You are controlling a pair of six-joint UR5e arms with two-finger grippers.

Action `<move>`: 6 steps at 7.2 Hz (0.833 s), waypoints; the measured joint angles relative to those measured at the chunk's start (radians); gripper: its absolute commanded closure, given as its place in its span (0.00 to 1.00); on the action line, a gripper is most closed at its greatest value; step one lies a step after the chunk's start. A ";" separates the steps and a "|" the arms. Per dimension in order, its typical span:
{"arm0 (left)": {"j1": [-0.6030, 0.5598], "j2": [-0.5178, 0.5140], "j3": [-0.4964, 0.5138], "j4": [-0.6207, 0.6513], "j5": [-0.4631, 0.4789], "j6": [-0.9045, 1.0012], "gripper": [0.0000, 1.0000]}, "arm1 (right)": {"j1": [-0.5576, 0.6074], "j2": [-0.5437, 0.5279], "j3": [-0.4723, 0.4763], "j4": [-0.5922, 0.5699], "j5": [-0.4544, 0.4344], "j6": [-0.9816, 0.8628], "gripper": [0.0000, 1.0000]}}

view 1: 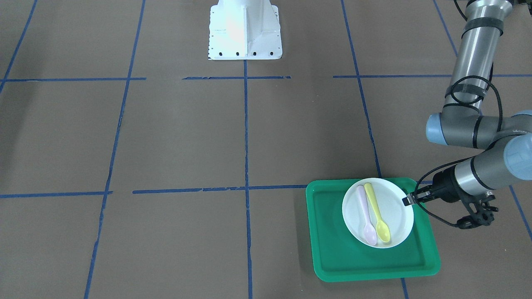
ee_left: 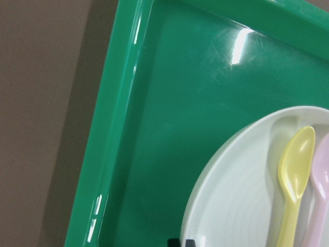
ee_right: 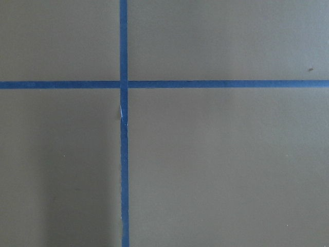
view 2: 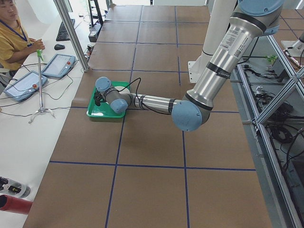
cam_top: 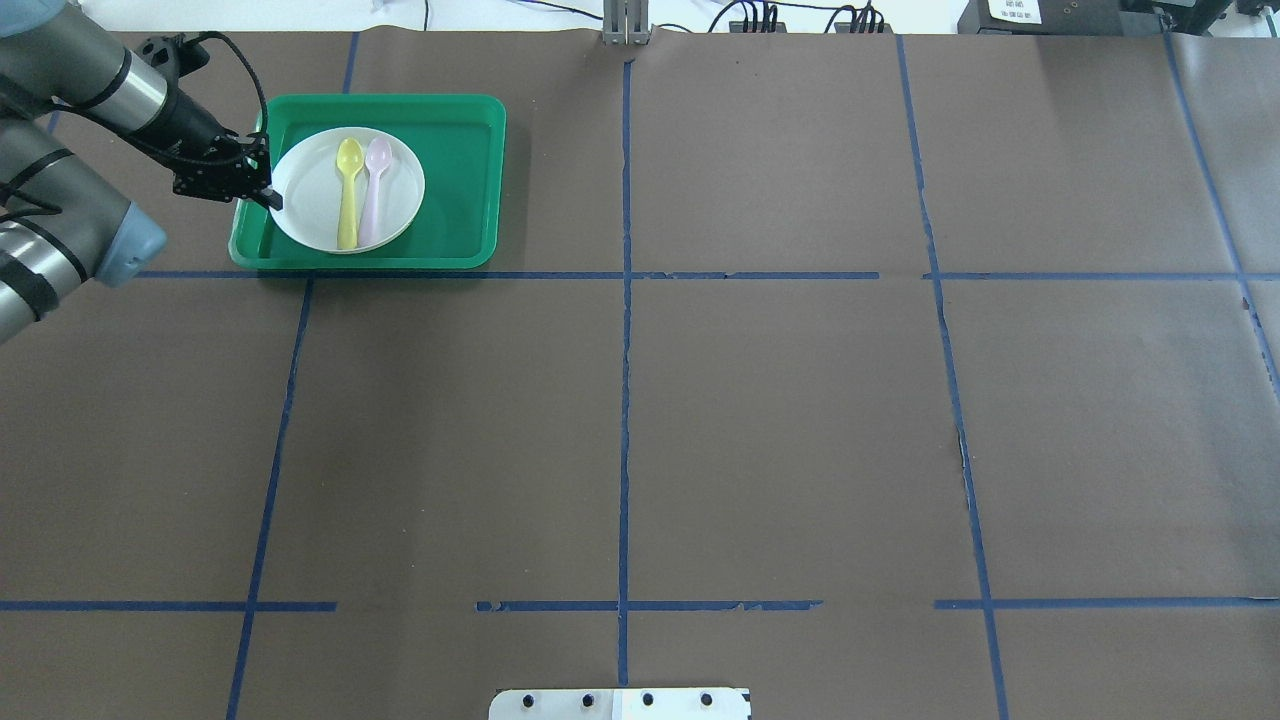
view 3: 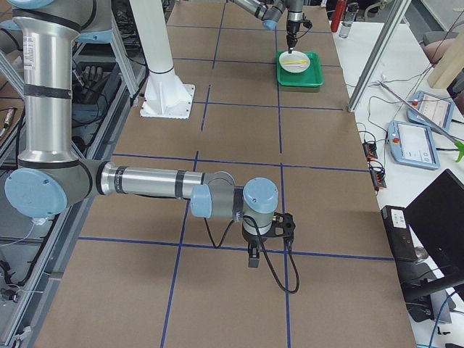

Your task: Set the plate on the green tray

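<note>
The white plate [view 1: 392, 207] lies over the middle of the green tray [view 1: 332, 236], with a yellow spoon [view 1: 376, 211] and a pink spoon [view 1: 365, 214] on it. In the overhead view the plate [cam_top: 310, 190] covers the tray's [cam_top: 460, 180] middle. My left gripper [view 1: 406, 201] is shut on the plate's rim at the tray's edge. In the left wrist view its dark fingertips [ee_left: 182, 243] pinch the plate's [ee_left: 236, 206] rim above the tray [ee_left: 169, 103]. I cannot tell whether the plate rests on the tray or hangs just above it. My right gripper [view 3: 252, 261] hangs over bare table far away; I cannot tell if it is open or shut.
The table is brown paper with blue tape lines [cam_top: 625, 300]. The robot's white base [view 1: 245, 31] stands at the middle of one table edge. The tray sits near the table's far left corner in the overhead view. An operator [view 2: 14, 38] sits beside that end.
</note>
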State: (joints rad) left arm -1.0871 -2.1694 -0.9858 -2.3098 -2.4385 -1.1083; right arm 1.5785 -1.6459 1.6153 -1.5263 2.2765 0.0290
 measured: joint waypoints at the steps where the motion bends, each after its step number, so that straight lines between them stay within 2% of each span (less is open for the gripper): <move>1: 0.000 -0.024 0.047 -0.042 0.011 -0.032 1.00 | 0.000 0.000 0.000 0.000 0.000 0.000 0.00; 2: 0.001 -0.037 0.078 -0.084 0.033 -0.060 0.51 | 0.000 0.000 0.000 0.000 0.001 0.000 0.00; 3: 0.003 -0.044 0.093 -0.118 0.063 -0.072 0.41 | 0.000 0.000 0.000 0.000 0.001 0.000 0.00; 4: 0.006 -0.046 0.100 -0.142 0.079 -0.077 0.25 | 0.000 0.000 0.000 0.000 0.001 0.000 0.00; 5: 0.006 -0.046 0.097 -0.155 0.085 -0.080 0.20 | 0.000 0.000 0.000 0.000 0.000 0.000 0.00; 6: 0.001 -0.040 0.080 -0.161 0.087 -0.084 0.20 | 0.000 0.000 0.000 0.000 0.000 0.000 0.00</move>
State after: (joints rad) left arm -1.0860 -2.2091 -0.9056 -2.4707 -2.3519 -1.1923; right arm 1.5785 -1.6460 1.6153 -1.5263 2.2766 0.0291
